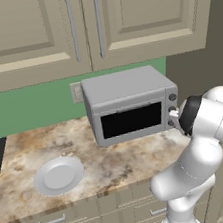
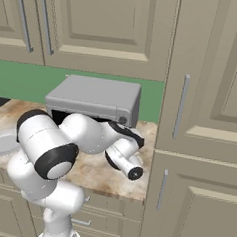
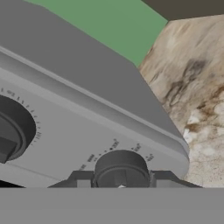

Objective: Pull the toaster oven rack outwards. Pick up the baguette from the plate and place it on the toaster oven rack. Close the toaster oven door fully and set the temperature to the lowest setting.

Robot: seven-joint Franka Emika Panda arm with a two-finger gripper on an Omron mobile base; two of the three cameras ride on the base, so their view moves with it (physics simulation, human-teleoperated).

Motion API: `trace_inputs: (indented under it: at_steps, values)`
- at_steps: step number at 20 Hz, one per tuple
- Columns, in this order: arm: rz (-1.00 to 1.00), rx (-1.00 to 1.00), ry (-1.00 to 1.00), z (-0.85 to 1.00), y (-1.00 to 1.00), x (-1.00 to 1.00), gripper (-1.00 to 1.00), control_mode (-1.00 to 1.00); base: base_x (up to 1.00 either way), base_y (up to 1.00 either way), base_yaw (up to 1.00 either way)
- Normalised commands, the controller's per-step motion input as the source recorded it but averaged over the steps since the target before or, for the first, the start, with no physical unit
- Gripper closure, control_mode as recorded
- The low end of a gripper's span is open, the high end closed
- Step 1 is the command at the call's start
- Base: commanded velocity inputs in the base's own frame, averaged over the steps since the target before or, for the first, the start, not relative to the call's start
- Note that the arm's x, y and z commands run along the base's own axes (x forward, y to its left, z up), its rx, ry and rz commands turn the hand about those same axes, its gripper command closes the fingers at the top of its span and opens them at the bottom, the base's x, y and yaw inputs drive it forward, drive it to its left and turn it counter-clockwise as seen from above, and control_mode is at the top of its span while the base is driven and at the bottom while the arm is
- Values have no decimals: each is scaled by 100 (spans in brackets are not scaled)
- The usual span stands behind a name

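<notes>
Your two-finger gripper [image 3: 121, 180] pinches a small dark knob [image 3: 121, 168] on the boxy light-grey toaster oven [image 1: 125, 88], standing on the marbled counter [image 1: 115, 156], black-glass door [image 1: 131, 120] shut.

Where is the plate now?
In the left base view, the plate lies empty on the counter, to the front left of the toaster oven.

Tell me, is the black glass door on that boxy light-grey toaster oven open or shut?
Shut. The toaster oven door stands upright, flush with the front of the light-grey toaster oven, its dark window facing out.
</notes>
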Motion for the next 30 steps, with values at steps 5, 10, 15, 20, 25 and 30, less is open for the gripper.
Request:
trace_inputs:
  at_steps: [5, 10, 15, 20, 25, 30]
  values:
    - [0, 0, 0, 0, 0, 0, 100, -100, 0, 0, 0]
    - [0, -2, -5, 0, 0, 0, 100, -100, 0, 0, 0]
    - [0, -13, -9, 0, 0, -1, 100, -100, 0, 0, 0]
    - [0, -19, -7, 0, 0, -2, 100, -100, 0, 0, 0]
    - [0, -17, -2, 0, 0, 0, 100, -100, 0, 0, 0]
    - [0, -13, -2, 0, -1, 0, 100, -100, 0, 0, 0]
